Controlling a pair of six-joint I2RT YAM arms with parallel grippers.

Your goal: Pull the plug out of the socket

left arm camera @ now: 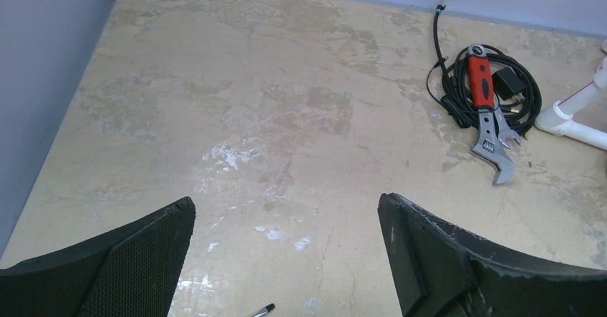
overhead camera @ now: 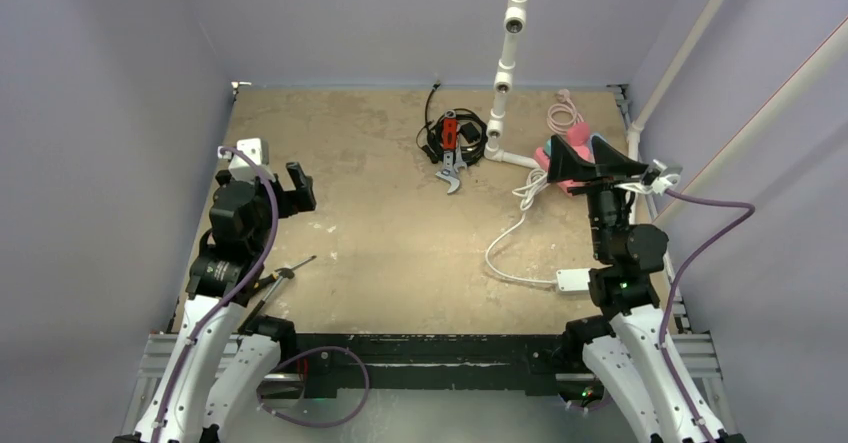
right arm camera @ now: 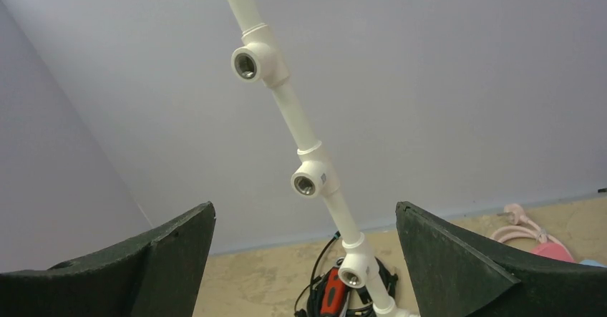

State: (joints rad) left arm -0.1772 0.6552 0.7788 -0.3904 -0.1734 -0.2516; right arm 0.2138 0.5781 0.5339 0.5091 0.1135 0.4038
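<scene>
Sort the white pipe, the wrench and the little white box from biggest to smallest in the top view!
1. White pipe, though it rises toward the camera, which makes it look bigger.
2. Wrench.
3. White box.

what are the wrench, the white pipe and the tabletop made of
Adjustable wrench: dull grey metal head and shank, with a red and black grip that looks like rubber or plastic.
White pipe: smooth, slightly glossy, probably plastic; its tee fittings show darker threaded inserts, possibly metal.
Tabletop: matte tan board, worn and scuffed with white marks; wood or fibreboard, hard to tell.
</scene>
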